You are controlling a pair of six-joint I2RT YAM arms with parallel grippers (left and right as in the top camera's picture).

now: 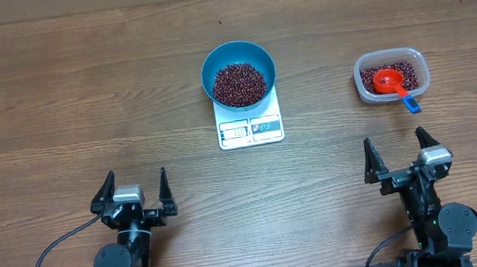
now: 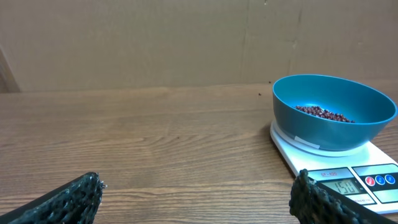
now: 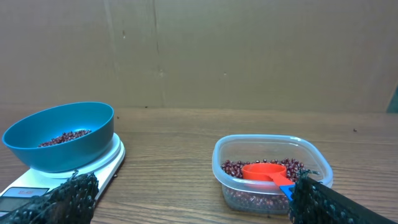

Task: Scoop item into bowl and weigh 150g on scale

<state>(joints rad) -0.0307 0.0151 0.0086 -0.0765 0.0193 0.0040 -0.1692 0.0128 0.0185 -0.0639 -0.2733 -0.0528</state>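
Dark red-brown beans [image 1: 238, 83] form a shallow, loose layer in the bottom of a deep, round, bright blue bowl [image 2: 336, 130]. The bowl stands upright on the back part of a flat white digital scale [image 1: 251, 130], leaving the front strip with grey display and buttons uncovered. More of the same beans lie in a clear plastic tub [image 3: 264, 137], well apart to the scale's right.

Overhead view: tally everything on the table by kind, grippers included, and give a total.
blue bowl: 1
white scale: 1
clear tub: 1
red scoop: 1
bean heaps: 2, one in the bowl, one in the tub
grippers: 2, left gripper and right gripper, both open
Total: 8
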